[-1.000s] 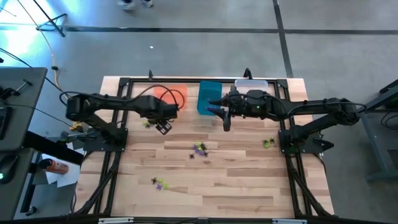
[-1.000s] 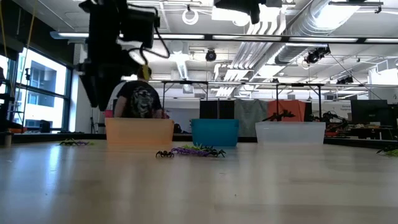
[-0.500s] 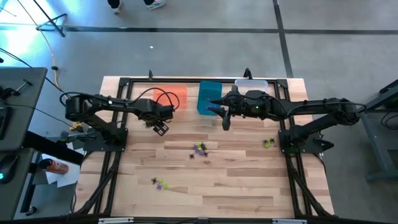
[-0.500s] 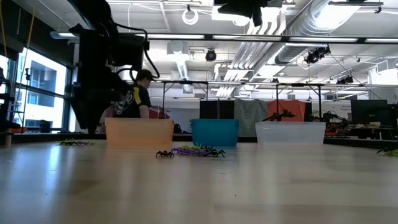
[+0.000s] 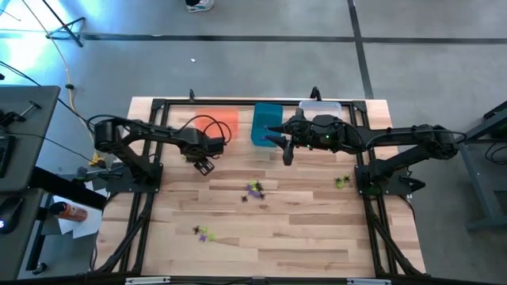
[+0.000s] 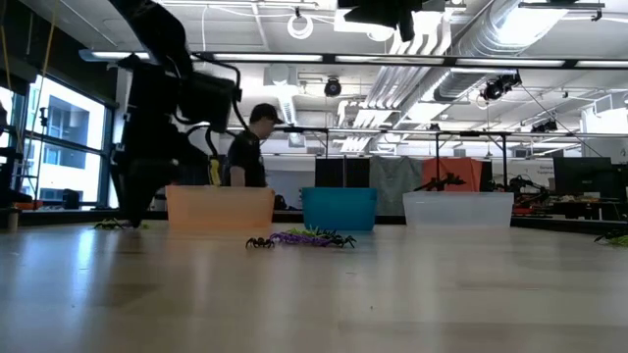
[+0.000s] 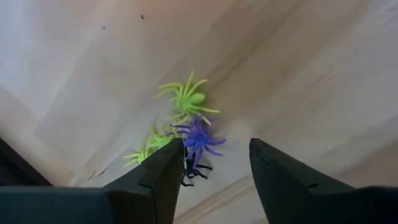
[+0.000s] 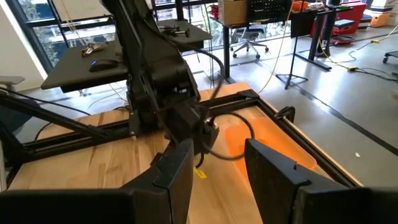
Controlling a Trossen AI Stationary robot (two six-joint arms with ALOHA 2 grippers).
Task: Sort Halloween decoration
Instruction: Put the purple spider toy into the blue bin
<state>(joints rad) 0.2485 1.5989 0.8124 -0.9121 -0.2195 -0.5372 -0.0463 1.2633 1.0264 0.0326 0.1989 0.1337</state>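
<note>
Here our left gripper [image 7: 210,163] hovers with its fingers apart over a purple spider [image 7: 198,138] tangled with two yellow-green spiders [image 7: 186,99] near the orange bin [image 5: 220,120]. We risk lifting several colours at once, since their legs interlock. Farther off, one teal bin [image 5: 266,123] and one clear bin [image 5: 320,107]; our right gripper [image 5: 286,155] waits there, fingers parted, empty.
</note>
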